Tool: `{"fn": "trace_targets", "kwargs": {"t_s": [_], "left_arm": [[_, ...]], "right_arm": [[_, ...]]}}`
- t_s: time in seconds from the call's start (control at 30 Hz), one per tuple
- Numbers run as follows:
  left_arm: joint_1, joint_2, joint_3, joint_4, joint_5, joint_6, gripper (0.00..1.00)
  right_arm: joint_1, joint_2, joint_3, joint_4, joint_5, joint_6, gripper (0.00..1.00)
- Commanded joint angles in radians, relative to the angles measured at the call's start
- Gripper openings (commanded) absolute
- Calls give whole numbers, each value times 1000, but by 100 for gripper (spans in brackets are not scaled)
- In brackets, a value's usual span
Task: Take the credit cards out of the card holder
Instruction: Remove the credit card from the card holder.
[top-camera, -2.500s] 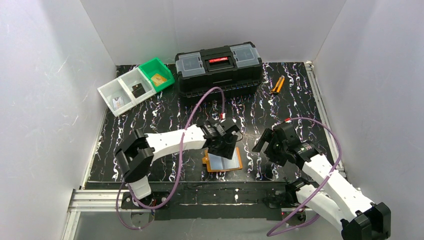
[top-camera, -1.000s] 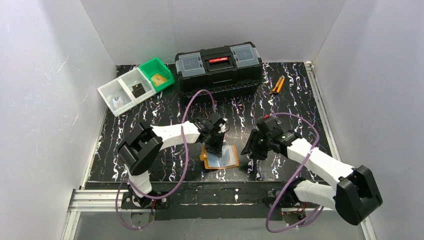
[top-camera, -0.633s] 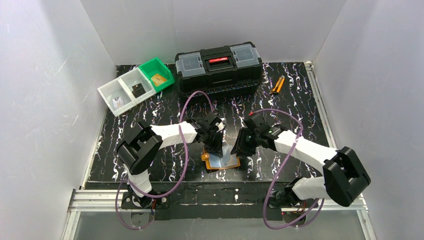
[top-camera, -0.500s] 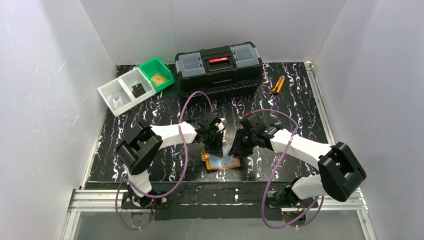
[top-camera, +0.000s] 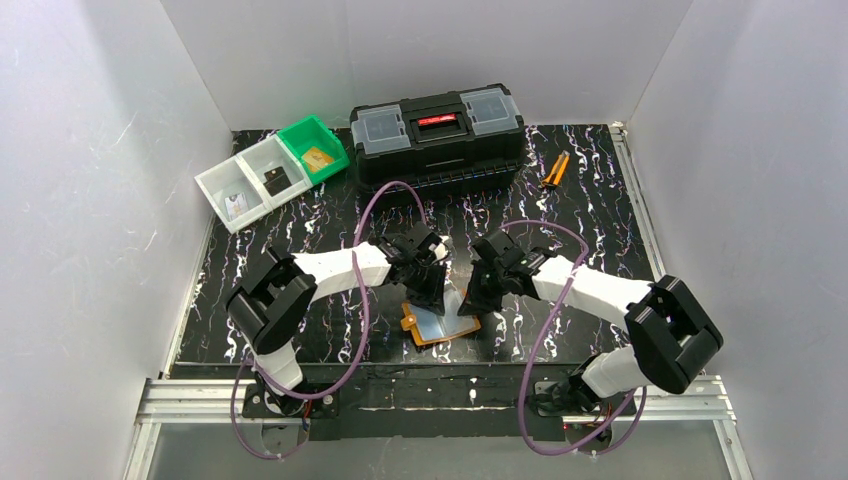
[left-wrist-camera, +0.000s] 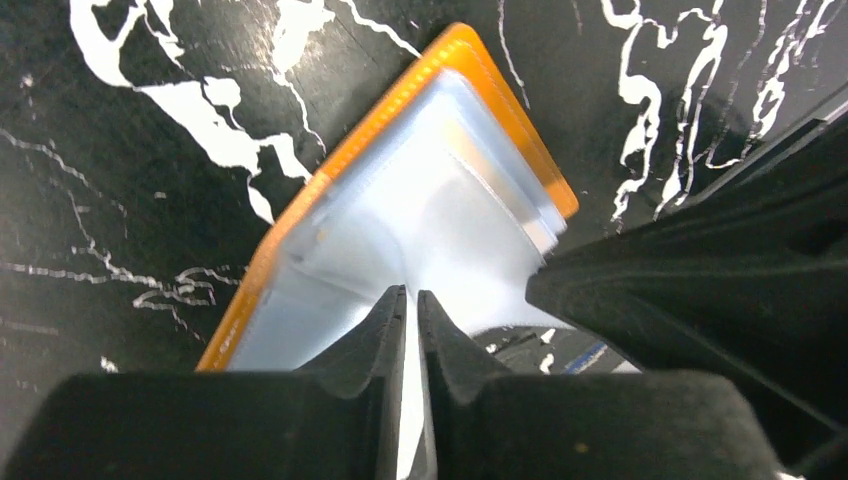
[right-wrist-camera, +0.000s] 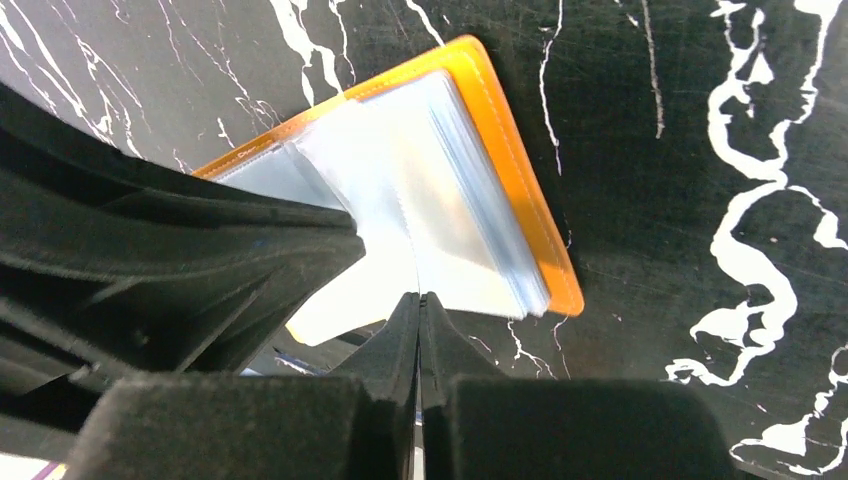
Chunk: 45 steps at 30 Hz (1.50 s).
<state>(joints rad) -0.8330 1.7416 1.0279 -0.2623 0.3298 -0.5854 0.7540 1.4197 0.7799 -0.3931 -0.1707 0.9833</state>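
Noting right gripper (right-wrist-camera: 419, 297) newly pinched shut on a holder (right-wrist-camera: 525, 215) pocket (right-wrist-camera: 450, 220), left gripper (left-wrist-camera: 411, 292) still clamped on another, ready for spreading.

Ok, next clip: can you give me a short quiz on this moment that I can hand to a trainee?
1. True or false: the card holder is folded shut.
2. What does the left tool pinch?
A. a clear pocket page of the card holder
B. a pair of pliers
C. a green bin
3. Is the right tool open or shut?

Key:
1. False. It lies open with its clear pockets facing up.
2. A
3. Shut, its tips at the edge of a clear pocket page.
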Motion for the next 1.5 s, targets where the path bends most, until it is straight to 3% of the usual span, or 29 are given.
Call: {"fn": "trace_targets", "kwargs": {"t_s": [0.0,0.07,0.23,0.5,0.77,1.0,1.1,1.27,1.33,1.47], "left_arm": [[2,-101,65,-110,8,43,16],[5,-122,82,-141,-4,53,22],[9,-155,107,-211,-35,76,23],[11,-199,49,-269,-79,46,6],[39,-291,-51,-300,-152,-27,0],[110,-353,-73,-377,-199,-11,0],[139,-402,-97,-449,-375,-3,0],[152,-494,-122,-518,-593,-110,0],[160,-482,-154,-532,-631,-157,0],[172,-401,-204,-449,-544,-180,0]], "right_arm": [[5,-77,3,-26,66,32,1],[4,-110,-8,-38,89,36,1],[4,-163,-7,-94,127,28,1],[15,-209,-44,-67,107,59,1],[126,-5,44,22,12,50,1],[163,214,259,14,-5,16,1],[169,206,285,-28,42,23,1],[180,172,234,-20,47,40,1],[183,170,239,-21,51,37,1],[192,171,250,-25,52,28,1]]}}
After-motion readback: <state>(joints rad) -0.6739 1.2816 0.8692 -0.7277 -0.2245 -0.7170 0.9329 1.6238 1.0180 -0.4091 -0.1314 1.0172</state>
